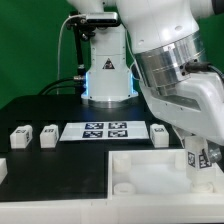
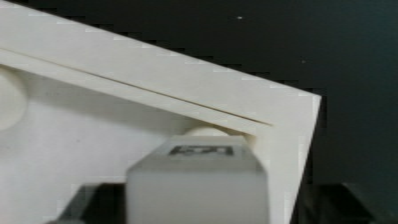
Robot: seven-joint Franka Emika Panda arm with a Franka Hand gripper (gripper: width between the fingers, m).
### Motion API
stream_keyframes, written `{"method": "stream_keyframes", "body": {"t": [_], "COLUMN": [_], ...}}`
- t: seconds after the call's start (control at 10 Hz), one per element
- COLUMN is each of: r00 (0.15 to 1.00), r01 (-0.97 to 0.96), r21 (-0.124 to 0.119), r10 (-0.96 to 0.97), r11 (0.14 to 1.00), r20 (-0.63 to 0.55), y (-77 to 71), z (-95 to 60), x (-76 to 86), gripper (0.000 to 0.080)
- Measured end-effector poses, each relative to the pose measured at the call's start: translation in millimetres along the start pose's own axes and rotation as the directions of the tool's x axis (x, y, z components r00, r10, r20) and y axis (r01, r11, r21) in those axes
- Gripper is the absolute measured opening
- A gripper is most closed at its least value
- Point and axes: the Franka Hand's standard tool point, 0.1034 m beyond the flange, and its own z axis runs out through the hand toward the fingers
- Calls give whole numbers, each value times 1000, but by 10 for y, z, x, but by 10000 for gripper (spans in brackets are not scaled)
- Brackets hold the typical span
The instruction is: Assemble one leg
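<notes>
My gripper [image 1: 196, 150] is opening around a leg [image 1: 201, 156], a small white post with a black-and-white tag. The leg is upright at the near corner of the large white tray [image 1: 140, 172], at the exterior view's right. In the wrist view the leg [image 2: 198, 178] fills the space between the dark fingers [image 2: 86, 206] of my gripper [image 2: 199, 205]. Its far end sits at the round corner socket [image 2: 212, 130] of the tray [image 2: 107, 100]. I cannot tell whether it is seated in the socket. Three more legs lie on the table [image 1: 20, 135], [image 1: 47, 135], [image 1: 160, 133].
The marker board [image 1: 107, 130] lies on the black table between the loose legs. The robot's base [image 1: 107, 75] with cables stands behind it. A white piece [image 1: 2, 170] shows at the exterior view's left edge.
</notes>
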Motion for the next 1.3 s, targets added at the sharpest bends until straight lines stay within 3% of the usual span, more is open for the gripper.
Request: {"method": "stream_keyframes", "body": {"t": [0.1, 0.2, 0.3, 0.4, 0.5, 0.8, 1.0, 1.1, 1.2, 1.3], "r00": [999, 999, 972, 892, 830, 671, 407, 334, 399, 395], "r01": [33, 32, 234, 451, 555, 740, 909, 937, 912, 914], "r21": [0, -1, -24, -62, -93, -90, -119, -130, -126, -126], "r10": [-33, -32, -235, -452, -557, -741, -912, -941, -915, -917], "r11": [999, 999, 972, 890, 827, 667, 399, 324, 390, 386], "r20": [0, 0, -5, -3, 1, 24, 55, 65, 55, 56], "y": [1, 4, 36, 71, 85, 93, 106, 98, 96, 97], "z": [1, 6, 18, 25, 31, 44, 80, 90, 90, 89], "x": [-1, -4, -4, -28, -88, -67, -35, -45, -51, -46], "gripper": [598, 634, 634, 646, 649, 648, 648, 648, 648, 513]}}
